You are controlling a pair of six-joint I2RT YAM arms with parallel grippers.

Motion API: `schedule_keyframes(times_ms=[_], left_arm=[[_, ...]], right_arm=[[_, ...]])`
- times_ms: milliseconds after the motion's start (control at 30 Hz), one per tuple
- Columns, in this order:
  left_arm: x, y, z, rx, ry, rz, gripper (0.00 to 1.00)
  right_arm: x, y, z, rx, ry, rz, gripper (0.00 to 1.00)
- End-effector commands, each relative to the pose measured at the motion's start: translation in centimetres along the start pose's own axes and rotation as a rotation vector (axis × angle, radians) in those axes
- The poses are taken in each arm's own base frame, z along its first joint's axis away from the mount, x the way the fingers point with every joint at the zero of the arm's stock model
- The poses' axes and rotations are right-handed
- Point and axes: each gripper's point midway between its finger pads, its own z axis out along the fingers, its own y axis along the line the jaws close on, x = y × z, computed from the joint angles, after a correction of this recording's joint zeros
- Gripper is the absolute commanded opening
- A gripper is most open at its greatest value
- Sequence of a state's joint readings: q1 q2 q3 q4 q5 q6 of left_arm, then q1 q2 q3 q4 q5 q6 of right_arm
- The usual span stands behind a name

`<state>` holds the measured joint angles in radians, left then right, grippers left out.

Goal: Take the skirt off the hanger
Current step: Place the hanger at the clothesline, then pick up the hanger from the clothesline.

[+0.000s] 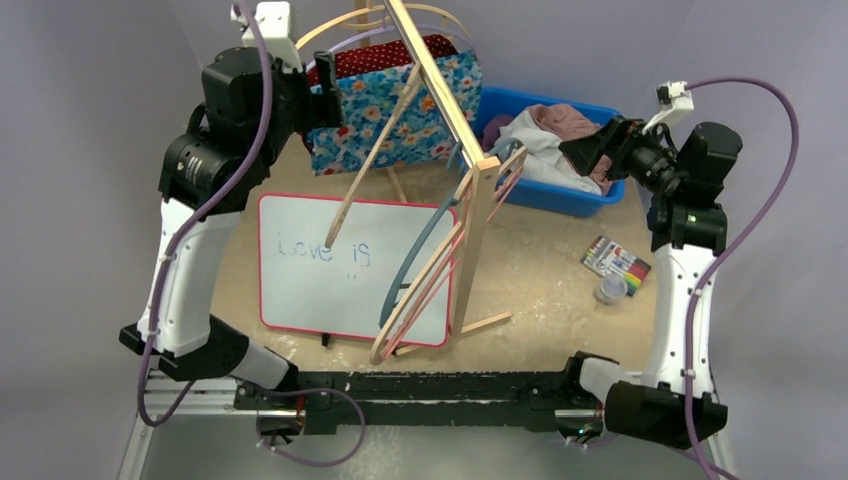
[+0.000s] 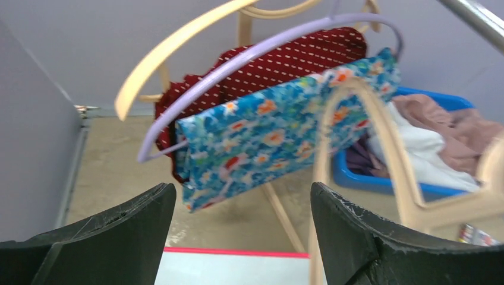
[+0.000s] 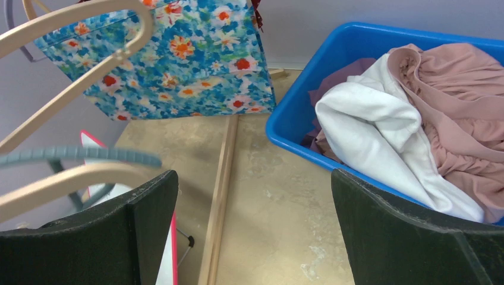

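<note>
Item: blue floral cloth skirt (image 2: 279, 130), draped over lilac plastic hanger (image 2: 267, 50), far edge of bench. Step: approach. My left hand (image 2: 241, 196) and right hand (image 3: 255, 184) both gape, empty. Next, I judge: left pinches the cloth.

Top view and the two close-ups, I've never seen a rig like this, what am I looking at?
Two robot arms are bolted to a table. The wide picture looks down from above and behind them. The other two come from cameras on the wrists; the dark shapes at the bottom are each gripper's own fingers. The left gripper faces a floral skirt on a lilac hanger, hung on a wooden rack. The right gripper is near a blue bin of clothes. A whiteboard and markers lie on the table. Both grippers are open and hold nothing.
</note>
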<state>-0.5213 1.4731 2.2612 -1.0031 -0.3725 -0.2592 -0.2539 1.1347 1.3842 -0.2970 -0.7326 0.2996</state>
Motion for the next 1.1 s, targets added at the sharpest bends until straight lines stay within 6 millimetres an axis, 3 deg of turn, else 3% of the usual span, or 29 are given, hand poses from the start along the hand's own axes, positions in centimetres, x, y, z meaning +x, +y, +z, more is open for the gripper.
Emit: schedule_keyframes(times_ms=[0,100,300,467,700,900,1067], left_arm=[[-2.9,2.0,1.4,-0.080,-0.096,0.112,0.83],[-3.3,0.9,3.5,-0.010,-0.104,0.126,0.83],[-4.5,1.6,7.1,0.168,-0.129,0.033,0.81],[-3.3,2.3,9.1,0.273,-0.111,0.000,0.78],[-1.0,2.8,10.6,0.335,-0.059,-0.014,0.75],[0.6,1.0,9.7,0.451,-0.060,-0.088,0.66],[2.0,0.7,9.9,0.486,-0.029,-0.082,0.48]], right_arm=[[0.0,0.4,-1.1,0.021,-0.022,-0.067,0.99],[-0.3,0.7,-1.0,0.004,-0.038,-0.073,0.99],[0.2,1.0,-1.1,-0.018,-0.032,-0.074,0.99],[0.4,1.3,-1.2,-0.033,-0.029,-0.071,0.99],[0.7,1.1,-0.9,-0.042,-0.022,-0.067,0.99],[0.5,1.2,-0.9,-0.047,-0.029,-0.066,0.99],[0.7,1.0,-0.7,-0.045,-0.025,-0.060,0.99]])
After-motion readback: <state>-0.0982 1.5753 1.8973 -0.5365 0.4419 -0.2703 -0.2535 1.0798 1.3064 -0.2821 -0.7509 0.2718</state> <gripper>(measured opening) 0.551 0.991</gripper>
